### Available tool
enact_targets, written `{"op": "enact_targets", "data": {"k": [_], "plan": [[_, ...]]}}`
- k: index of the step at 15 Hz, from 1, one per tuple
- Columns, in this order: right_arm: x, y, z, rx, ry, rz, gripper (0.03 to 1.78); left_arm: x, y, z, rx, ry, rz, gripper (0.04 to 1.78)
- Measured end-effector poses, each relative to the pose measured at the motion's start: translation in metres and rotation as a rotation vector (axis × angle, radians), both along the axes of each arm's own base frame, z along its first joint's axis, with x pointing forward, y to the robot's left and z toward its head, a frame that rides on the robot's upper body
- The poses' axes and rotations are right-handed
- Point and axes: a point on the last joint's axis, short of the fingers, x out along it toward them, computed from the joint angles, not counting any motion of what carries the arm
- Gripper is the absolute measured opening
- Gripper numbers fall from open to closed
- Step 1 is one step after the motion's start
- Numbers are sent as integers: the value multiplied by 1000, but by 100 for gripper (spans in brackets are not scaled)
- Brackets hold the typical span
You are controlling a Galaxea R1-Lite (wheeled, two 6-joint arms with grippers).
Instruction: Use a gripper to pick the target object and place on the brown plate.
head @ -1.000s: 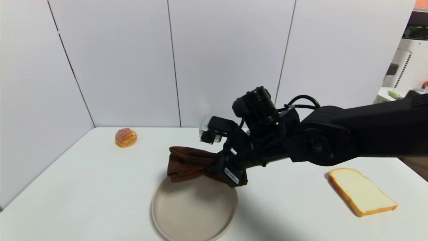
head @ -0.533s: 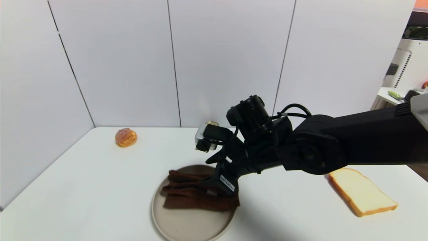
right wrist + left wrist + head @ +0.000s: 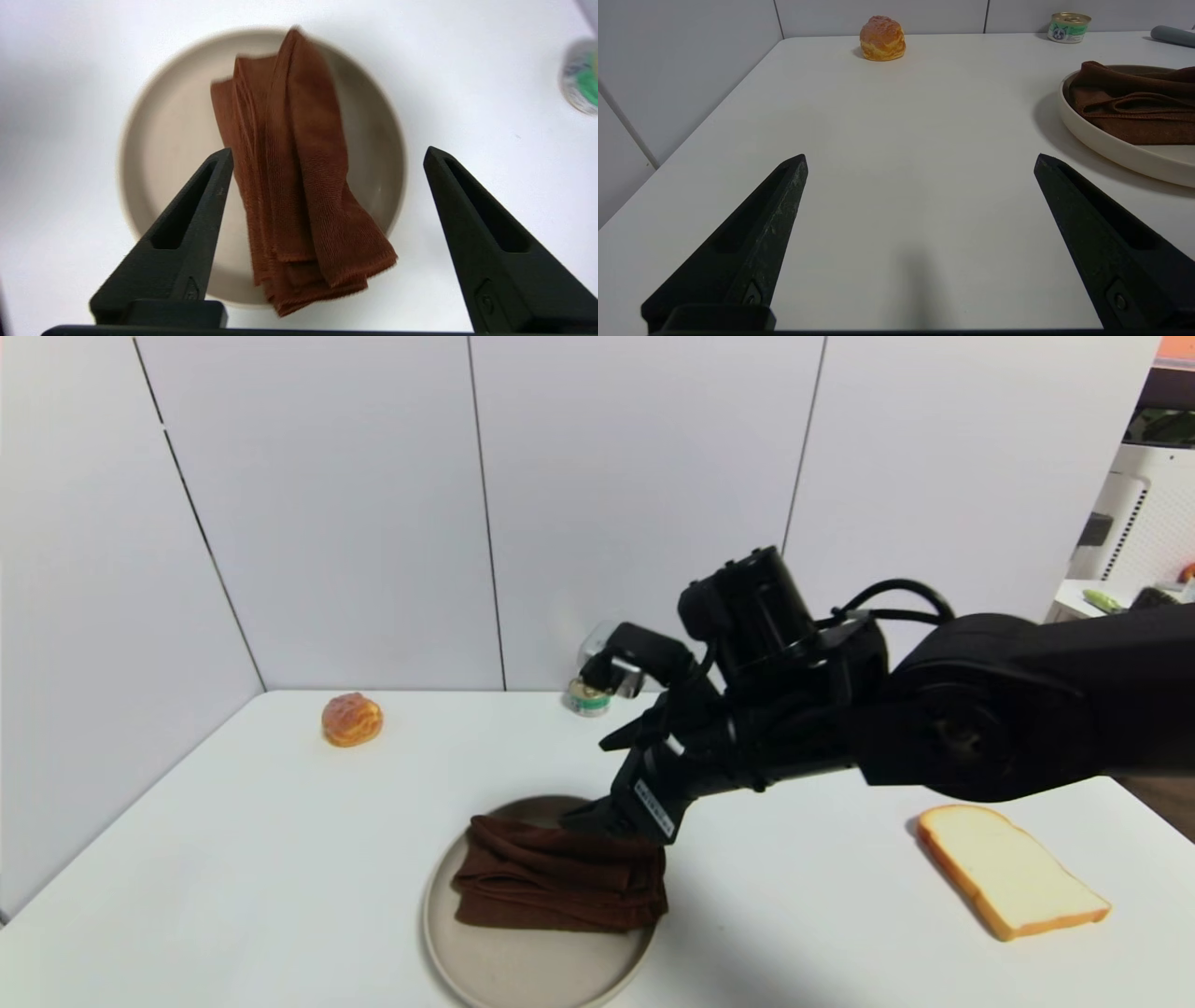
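White table, brown plate, bread slice, bun, small, possibly pet-food can

We see a brightly and evenly lit scene, with soft light from above leaving only faint grey shadows on the white tabletop, the darkest beneath the right arm beside the brown plate. In the right wrist view the folded cloth is fairly sharp, the plate rim slightly soft, and the can is out of focus. The left wrist view is sharp, with a dim shadow between the jaws.
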Motion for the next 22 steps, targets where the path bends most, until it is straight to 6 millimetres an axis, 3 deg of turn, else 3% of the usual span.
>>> {"op": "enact_targets", "data": {"k": [3,7,10,13,15,19,22], "plan": [[3,-44,31,68,55,-176,152,0,0,0,0,0,0,175],[-5,-139,53,9,140,-462,160,0,0,0,0,0,0,175],[-34,-197,58,-34,114,-711,163,0,0,0,0,0,0,175],[-85,-239,56,-63,54,-946,166,0,0,0,0,0,0,175],[-126,-255,46,-70,11,-1090,167,0,0,0,0,0,0,175],[-204,-260,-13,-10,-144,-1293,169,0,0,0,0,0,0,175],[-243,-256,-51,133,-355,-1294,169,0,0,0,0,0,0,175]]}}
